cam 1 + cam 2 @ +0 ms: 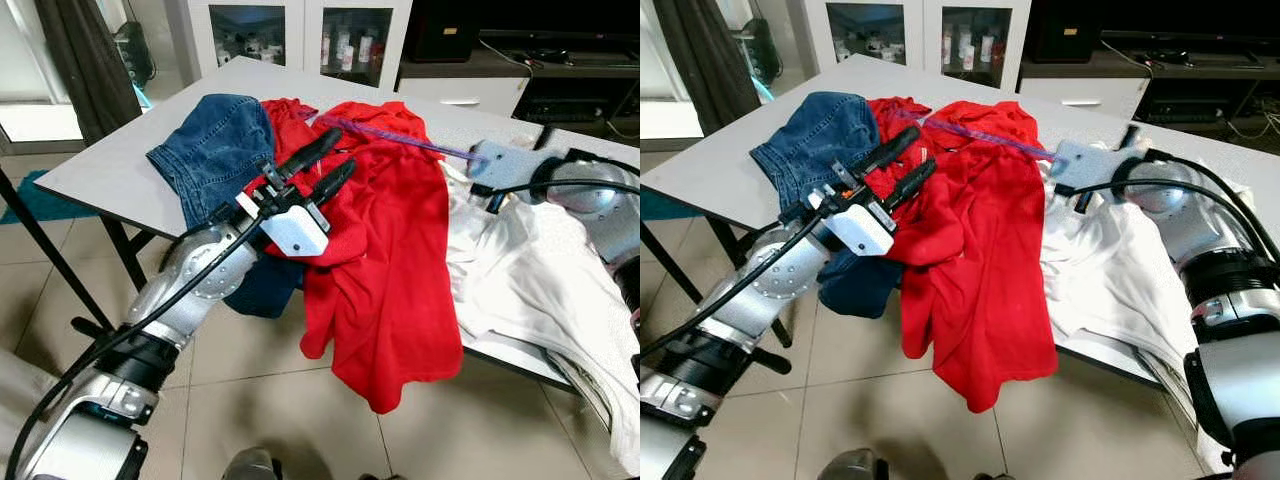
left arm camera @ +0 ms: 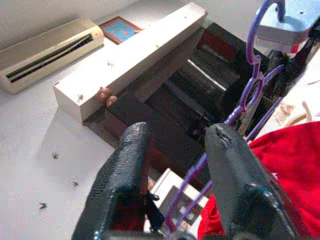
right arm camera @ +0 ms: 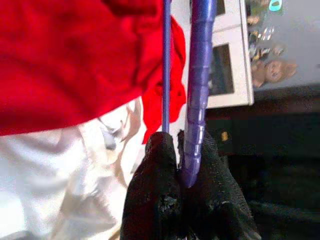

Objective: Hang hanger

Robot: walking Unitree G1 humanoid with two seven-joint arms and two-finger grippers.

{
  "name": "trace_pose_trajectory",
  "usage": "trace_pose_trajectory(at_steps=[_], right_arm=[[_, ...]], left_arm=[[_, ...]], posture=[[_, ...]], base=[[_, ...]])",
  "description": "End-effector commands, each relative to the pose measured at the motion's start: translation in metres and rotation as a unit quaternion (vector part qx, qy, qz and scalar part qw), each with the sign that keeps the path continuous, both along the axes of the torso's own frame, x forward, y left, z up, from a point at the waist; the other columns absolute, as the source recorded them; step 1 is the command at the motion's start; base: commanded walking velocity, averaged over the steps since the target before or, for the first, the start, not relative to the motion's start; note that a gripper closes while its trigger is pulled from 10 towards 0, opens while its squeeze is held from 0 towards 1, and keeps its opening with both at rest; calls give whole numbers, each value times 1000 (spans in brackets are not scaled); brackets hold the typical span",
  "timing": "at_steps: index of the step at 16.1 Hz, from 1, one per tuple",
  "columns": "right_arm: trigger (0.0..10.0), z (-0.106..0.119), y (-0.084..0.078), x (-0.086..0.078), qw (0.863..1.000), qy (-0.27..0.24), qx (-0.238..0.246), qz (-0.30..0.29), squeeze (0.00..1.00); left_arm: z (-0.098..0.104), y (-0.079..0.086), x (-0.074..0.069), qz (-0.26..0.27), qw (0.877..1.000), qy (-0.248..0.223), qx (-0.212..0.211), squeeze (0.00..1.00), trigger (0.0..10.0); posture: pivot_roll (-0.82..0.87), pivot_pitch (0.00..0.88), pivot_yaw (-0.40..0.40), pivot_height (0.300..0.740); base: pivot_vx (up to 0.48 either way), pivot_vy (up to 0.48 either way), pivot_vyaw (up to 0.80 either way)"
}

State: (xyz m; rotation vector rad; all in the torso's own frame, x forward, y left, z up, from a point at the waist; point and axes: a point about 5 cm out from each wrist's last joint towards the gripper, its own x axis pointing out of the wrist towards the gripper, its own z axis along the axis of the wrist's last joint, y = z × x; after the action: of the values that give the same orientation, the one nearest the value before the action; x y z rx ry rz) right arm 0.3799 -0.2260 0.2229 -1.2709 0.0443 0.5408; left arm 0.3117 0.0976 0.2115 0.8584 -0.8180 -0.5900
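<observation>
The step in hand looks like passing the purple hanger [image 1: 385,135] to the left gripper, so the right arm should keep the hanger level and steady while the left stays open, ready to take it. The right end effector [image 3: 181,150] is clenched on the hanger's thin bar, holding it just above the shirt on the surface [image 1: 110,170]. The left end effector [image 1: 325,165] hovers over the red cloth, fingers spread and empty.
</observation>
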Motion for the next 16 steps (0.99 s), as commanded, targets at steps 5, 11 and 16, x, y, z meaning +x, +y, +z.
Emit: trace_pose_trajectory(at_steps=[5,11,16], right_arm=[[0,22,23,-1,993,-77,-70,54,0],[0,25,59,-7,982,-120,-95,111,0],[0,23,66,-10,980,-126,-96,123,0]], left_arm=[[2,-12,1,-20,999,5,32,400,10000],[-10,-20,5,-13,998,35,59,216,10000],[-13,-10,16,47,996,57,59,0,10000]], posture=[[223,0,-25,740],[224,0,-25,740],[230,0,-26,740]], base=[[0,0,0],[0,0,0],[0,0,0]])
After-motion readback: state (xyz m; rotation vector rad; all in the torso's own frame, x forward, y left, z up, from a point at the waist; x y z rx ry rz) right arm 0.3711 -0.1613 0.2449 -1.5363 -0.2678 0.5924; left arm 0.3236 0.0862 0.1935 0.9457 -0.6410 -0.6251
